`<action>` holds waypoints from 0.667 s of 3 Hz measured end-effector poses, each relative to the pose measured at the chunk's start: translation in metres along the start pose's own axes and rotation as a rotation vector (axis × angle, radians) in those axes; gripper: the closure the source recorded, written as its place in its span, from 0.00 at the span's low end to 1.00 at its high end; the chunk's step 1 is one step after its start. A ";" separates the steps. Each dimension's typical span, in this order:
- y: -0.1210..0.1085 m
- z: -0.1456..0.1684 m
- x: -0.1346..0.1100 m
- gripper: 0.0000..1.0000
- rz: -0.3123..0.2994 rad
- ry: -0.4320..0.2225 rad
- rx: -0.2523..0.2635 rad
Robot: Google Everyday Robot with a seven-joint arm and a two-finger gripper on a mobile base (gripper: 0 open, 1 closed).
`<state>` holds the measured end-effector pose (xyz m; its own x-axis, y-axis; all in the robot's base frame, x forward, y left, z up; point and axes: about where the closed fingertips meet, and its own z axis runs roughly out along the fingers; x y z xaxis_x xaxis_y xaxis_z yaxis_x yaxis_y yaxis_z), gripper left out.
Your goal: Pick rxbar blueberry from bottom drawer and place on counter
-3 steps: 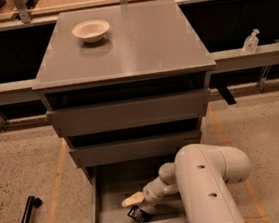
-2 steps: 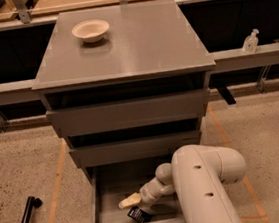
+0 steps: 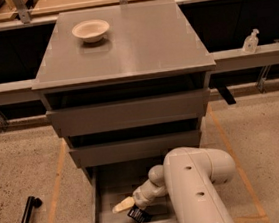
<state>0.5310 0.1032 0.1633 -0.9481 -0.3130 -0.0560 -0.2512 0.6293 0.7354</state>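
Around the cabinet: you are looking at a tan speckled floor [image 3: 20,167] with orange tape lines [image 3: 57,185] running along both sides of the grey drawer cabinet. A black pole [image 3: 25,222] is leaning in at the lower left of the frame. A clear pump bottle [image 3: 250,41] is standing on a grey ledge [image 3: 254,55] at the right.
In the way: the robot's pale arm [image 3: 197,197] is filling the lower middle of the frame and covering the right part of the open drawer.
Counter: the counter [image 3: 142,43] is carrying one cream bowl [image 3: 90,30] toward its upper left corner.
Upper drawers: the top drawer [image 3: 129,112] and the middle drawer [image 3: 136,148] are each showing a dark gap above the front.
Bottom drawer: the bottom drawer [image 3: 110,189] is standing pulled out at the bottom of the frame.
Contents: the rxbar blueberry [image 3: 139,214] is lying on the drawer floor near the front wall, lower centre of the frame.
Gripper: the gripper [image 3: 121,205] is reaching inside the bottom drawer, its pale tip pointing to frame left, just up and left of the bar.
Contact: you cannot tell whether it is touching the bar.
Claw state: you cannot tell whether it is released or clenched.
Writing: the wrapper's pale print is showing only as small marks, too small for you to read.
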 end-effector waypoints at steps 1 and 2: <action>0.000 0.013 0.005 0.00 0.006 0.030 -0.006; -0.009 0.017 0.008 0.00 0.029 0.034 0.013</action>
<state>0.5224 0.1075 0.1446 -0.9481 -0.3178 -0.0117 -0.2261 0.6479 0.7274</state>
